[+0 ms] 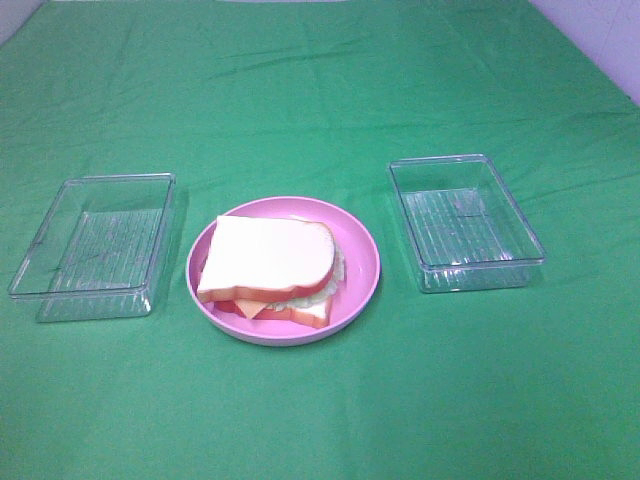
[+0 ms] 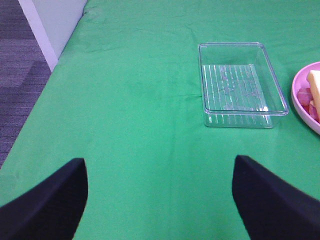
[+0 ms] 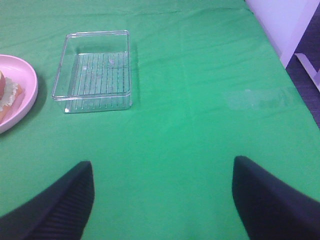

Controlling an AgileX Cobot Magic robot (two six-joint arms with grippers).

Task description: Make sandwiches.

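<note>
The sandwich (image 1: 268, 268) is stacked on a round pink plate (image 1: 360, 250) in the middle of the green table: white bread on top, lettuce, cheese, a reddish layer and bread below. Its edge shows in the left wrist view (image 2: 312, 95) and in the right wrist view (image 3: 7, 95). Neither arm shows in the exterior view. My left gripper (image 2: 160, 200) is open and empty above bare cloth, short of the left tray. My right gripper (image 3: 162, 200) is open and empty above bare cloth, short of the right tray.
An empty clear plastic tray (image 1: 95, 245) lies left of the plate, also in the left wrist view (image 2: 240, 82). Another empty clear tray (image 1: 465, 220) lies right of the plate, also in the right wrist view (image 3: 95, 70). Green cloth covers the table; its edges show near both wrists.
</note>
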